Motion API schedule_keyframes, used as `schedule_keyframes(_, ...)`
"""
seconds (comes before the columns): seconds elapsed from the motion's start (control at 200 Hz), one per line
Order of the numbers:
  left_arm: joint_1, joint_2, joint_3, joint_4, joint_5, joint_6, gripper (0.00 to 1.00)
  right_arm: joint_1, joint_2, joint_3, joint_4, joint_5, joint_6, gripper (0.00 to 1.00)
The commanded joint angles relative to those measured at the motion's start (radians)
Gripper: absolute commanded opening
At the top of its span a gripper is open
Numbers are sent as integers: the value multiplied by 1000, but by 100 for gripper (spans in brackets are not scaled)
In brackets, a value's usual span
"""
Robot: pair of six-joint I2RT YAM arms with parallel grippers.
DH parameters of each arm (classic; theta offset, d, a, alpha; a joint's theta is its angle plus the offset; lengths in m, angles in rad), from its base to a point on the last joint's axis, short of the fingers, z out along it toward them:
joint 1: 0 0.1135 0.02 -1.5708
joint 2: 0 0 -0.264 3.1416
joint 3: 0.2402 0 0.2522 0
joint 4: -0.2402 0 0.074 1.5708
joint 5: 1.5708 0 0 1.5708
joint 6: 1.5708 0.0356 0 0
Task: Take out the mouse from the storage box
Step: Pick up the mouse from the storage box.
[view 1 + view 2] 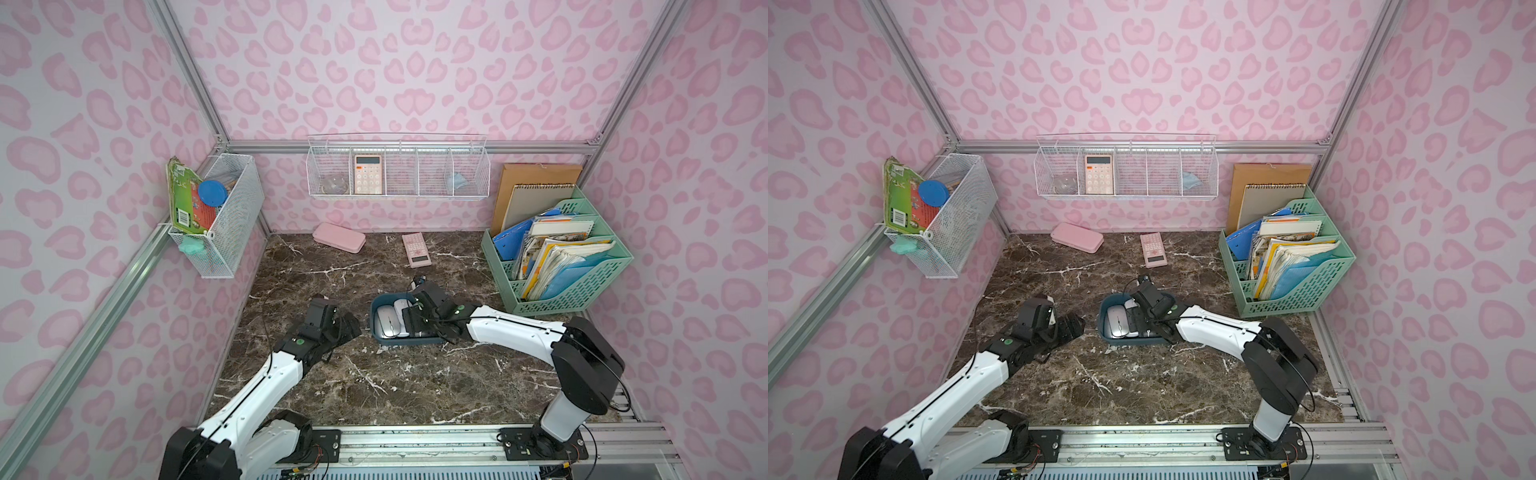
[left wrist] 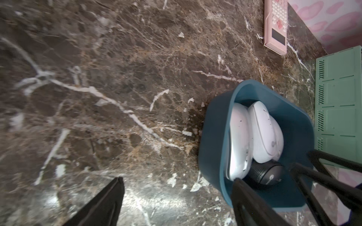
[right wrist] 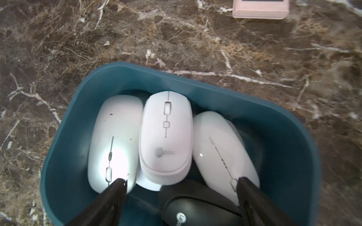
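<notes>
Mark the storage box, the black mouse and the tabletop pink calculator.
storage box (image 3: 62, 166): right wrist view, bare inner wall.
black mouse (image 3: 195, 201): right wrist view, its back.
tabletop pink calculator (image 1: 417, 249): in a top view, keypad middle.

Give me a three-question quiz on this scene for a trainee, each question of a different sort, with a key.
1. True or false: the left gripper is open and holds nothing.
2. Which gripper hangs over the storage box? A: the left one. B: the right gripper. C: neither.
3. Fill in: beside the white mice, the box shows one ___ mouse.
Key: 1 true; 2 B; 3 black, the black mouse lying nearest the right gripper.
</notes>
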Motion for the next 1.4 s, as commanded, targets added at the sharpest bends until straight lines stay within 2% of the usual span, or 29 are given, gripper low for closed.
schedule_keyframes(0.0, 1, -95, -47, -40, -82, 40, 91, -1, 49, 54, -47, -50, -35, 90)
schedule_keyframes(0.135, 1, -203, -100, -56, -94, 78, 92, -2, 110, 115, -78, -85, -46, 88)
schedule_keyframes(0.255, 0, -258, -128, -29, -50, 110, 92, -9, 149, 158, -102, -99, -51, 84)
schedule_keyframes(0.355, 3, -280, -136, -28, -55, 115, 97, -18, 171, 181, -123, -122, -56, 81)
schedule_keyframes(0.545, 3, -315, -162, 17, 6, 147, 97, -48, 179, 174, -112, -171, -46, 75)
schedule_keyframes(0.735, 3, -348, -184, 46, 9, 154, 97, -53, 198, 186, -115, -181, -38, 67)
schedule_keyframes(0.955, 3, -349, -182, 50, 11, 159, 97, -49, 241, 251, -159, -144, -33, 65)
schedule_keyframes(1.185, 3, -351, -182, 49, 14, 162, 97, -28, 300, 329, -225, -64, -44, 70)
schedule_keyframes(1.395, 3, -358, -183, 41, -3, 155, 97, -14, 290, 333, -222, -49, -32, 62)
